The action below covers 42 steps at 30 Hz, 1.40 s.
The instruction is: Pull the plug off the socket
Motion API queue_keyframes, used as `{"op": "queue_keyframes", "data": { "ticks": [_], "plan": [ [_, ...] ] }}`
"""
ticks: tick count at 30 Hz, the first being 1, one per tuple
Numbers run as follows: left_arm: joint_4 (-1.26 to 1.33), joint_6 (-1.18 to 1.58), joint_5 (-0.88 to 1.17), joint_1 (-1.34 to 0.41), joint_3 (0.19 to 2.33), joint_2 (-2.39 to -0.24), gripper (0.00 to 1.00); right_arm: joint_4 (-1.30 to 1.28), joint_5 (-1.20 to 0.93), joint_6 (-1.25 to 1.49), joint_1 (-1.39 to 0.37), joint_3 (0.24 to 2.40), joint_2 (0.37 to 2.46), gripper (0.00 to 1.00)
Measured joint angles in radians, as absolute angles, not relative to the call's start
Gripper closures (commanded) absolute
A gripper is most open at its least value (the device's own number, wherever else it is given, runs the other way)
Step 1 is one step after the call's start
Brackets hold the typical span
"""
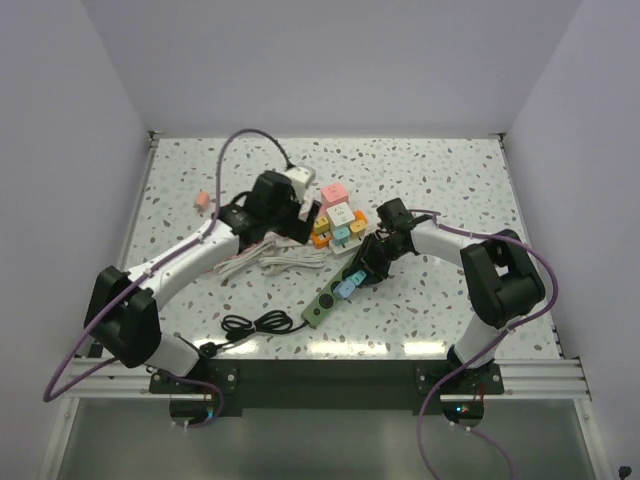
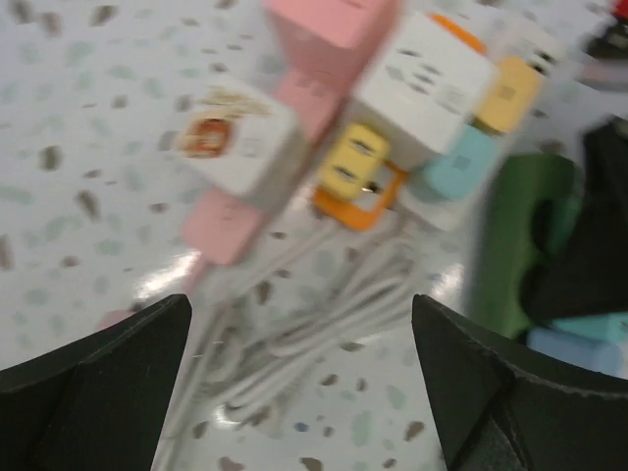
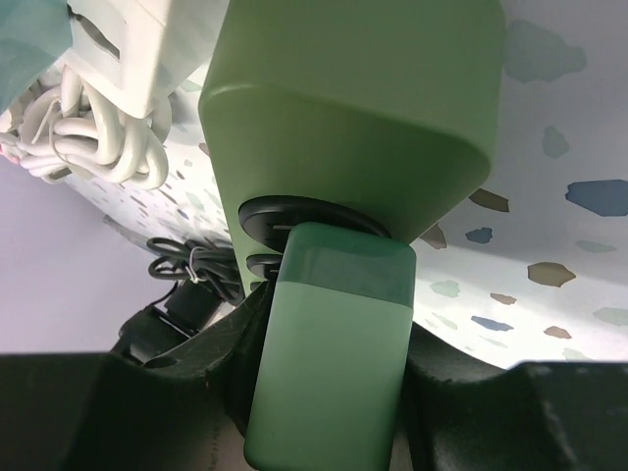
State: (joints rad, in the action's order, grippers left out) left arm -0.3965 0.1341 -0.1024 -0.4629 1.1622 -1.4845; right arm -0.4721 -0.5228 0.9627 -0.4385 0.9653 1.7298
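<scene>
A green power strip [image 1: 322,305] [image 3: 353,108] lies on the speckled table in front of centre, and its round black socket [image 3: 294,211] faces my right wrist camera. A pale green plug [image 3: 332,363] [image 1: 347,288] sits against that socket. My right gripper [image 3: 329,373] [image 1: 357,270] is shut on the plug, one finger on each side of it. My left gripper [image 2: 301,306] [image 1: 292,222] hangs open over a bundle of white cable [image 2: 324,314], with nothing between its fingers.
A cluster of pink, white, yellow, orange and teal adapters [image 1: 338,222] [image 2: 392,108] stands just behind the strip. The white cable bundle [image 1: 275,262] lies left of it, a coiled black cable [image 1: 255,323] near the front edge, and a small pink piece [image 1: 203,199] at the far left.
</scene>
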Motion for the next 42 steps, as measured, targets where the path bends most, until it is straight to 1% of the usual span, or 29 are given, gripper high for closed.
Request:
{"op": "queue_keyframes", "data": {
  "ticks": [3,5,7,11,14,17,20,21,23,24,26,27,28,29,37,42],
  "plan": [
    [-0.370,0.127,-0.053,-0.682,1.123,-1.476,0.00,-0.474,-0.522,0.968,-0.439,0.965,1.730,1.00],
    [-0.363,0.119,-0.031,-0.773,1.099,-1.479,0.00,-0.474,-0.521,0.972,-0.438,0.966,1.733,1.00],
    [-0.357,0.111,-0.025,-0.847,1.095,-1.493,0.02,-0.479,-0.524,0.978,-0.438,0.973,1.745,1.00],
    [-0.358,0.089,-0.052,-0.936,1.113,-1.544,0.03,-0.487,-0.522,0.983,-0.439,0.981,1.750,1.00],
    [-0.359,0.072,-0.072,-1.013,1.131,-1.597,0.06,-0.491,-0.524,0.984,-0.439,0.986,1.755,1.00],
    [-0.360,0.057,-0.086,-1.075,1.141,-1.653,0.19,-0.491,-0.525,0.988,-0.439,0.989,1.759,1.00],
    [-0.360,0.048,-0.117,-1.106,1.141,-1.695,0.28,-0.491,-0.525,0.992,-0.439,0.992,1.761,1.00],
    [-0.360,0.048,-0.133,-1.114,1.141,-1.707,0.34,-0.491,-0.525,0.994,-0.439,0.994,1.762,1.00],
    [-0.359,0.042,-0.176,-1.122,1.142,-1.729,0.41,-0.491,-0.525,0.995,-0.439,0.995,1.763,1.00],
    [-0.359,0.041,-0.195,-1.122,1.142,-1.737,0.52,-0.491,-0.524,0.996,-0.439,0.995,1.763,1.00],
    [-0.359,0.040,-0.229,-1.121,1.142,-1.746,0.67,-0.493,-0.524,0.999,-0.439,0.998,1.766,1.00],
    [-0.361,0.041,-0.245,-1.120,1.142,-1.746,0.81,-0.495,-0.523,1.003,-0.438,1.002,1.768,1.00],
    [-0.361,0.044,-0.262,-1.120,1.142,-1.746,0.88,-0.496,-0.518,1.013,-0.437,1.005,1.769,1.00],
    [-0.359,0.048,-0.278,-1.121,1.141,-1.746,1.00,-0.496,-0.514,1.028,-0.434,1.008,1.771,1.00],
    [-0.370,0.050,-0.281,-1.122,1.147,-1.744,1.00,-0.554,-0.510,1.032,-0.432,1.055,1.808,1.00],
    [-0.446,0.078,-0.272,-1.122,1.187,-1.744,1.00,-0.630,-0.519,1.012,-0.439,1.112,1.853,1.00]
  ]
}}
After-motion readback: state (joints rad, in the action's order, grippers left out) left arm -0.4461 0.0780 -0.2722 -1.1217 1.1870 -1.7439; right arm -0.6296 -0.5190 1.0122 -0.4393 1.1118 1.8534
